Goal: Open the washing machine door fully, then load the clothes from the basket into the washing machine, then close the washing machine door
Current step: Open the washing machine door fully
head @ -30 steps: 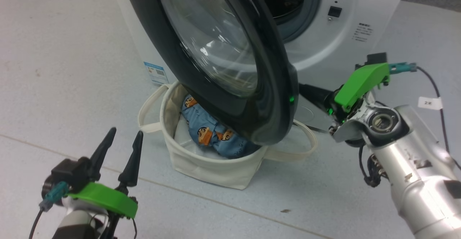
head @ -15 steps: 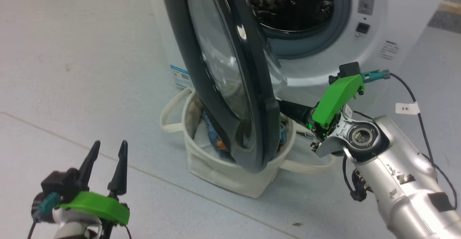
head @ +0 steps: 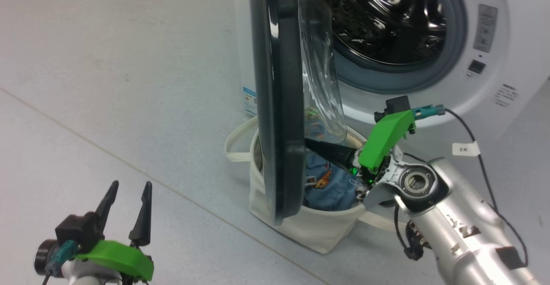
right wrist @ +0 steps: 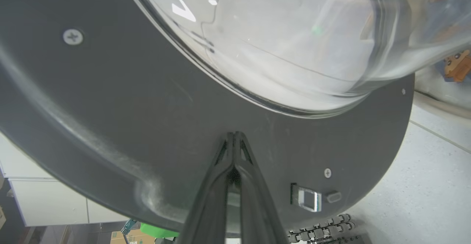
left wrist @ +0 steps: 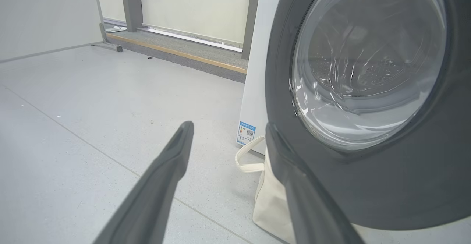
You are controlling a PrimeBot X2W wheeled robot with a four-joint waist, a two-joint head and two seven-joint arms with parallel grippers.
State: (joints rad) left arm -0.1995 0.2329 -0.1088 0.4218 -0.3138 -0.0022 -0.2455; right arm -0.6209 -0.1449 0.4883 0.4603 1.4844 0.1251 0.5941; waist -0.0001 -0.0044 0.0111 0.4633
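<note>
Head view: washing machine door [head: 279, 104] now stands edge-on, swung wider than a second ago. Clothes [head: 333, 186] sit in the basket [head: 300, 229] beneath it.
Left wrist view: left claw [left wrist: 228, 126] spread wide, idle.
Right wrist view: right claw [right wrist: 233, 137] pinched together, empty, pushing the door's inner rim. Opening likely unfinished.

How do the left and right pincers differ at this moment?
The left pincer is open, fingers spread; the right pincer is shut, fingers together. The left hangs clear of the door; the right's tips meet the door's inner face above the basket. Both have long dark fingers.
</note>
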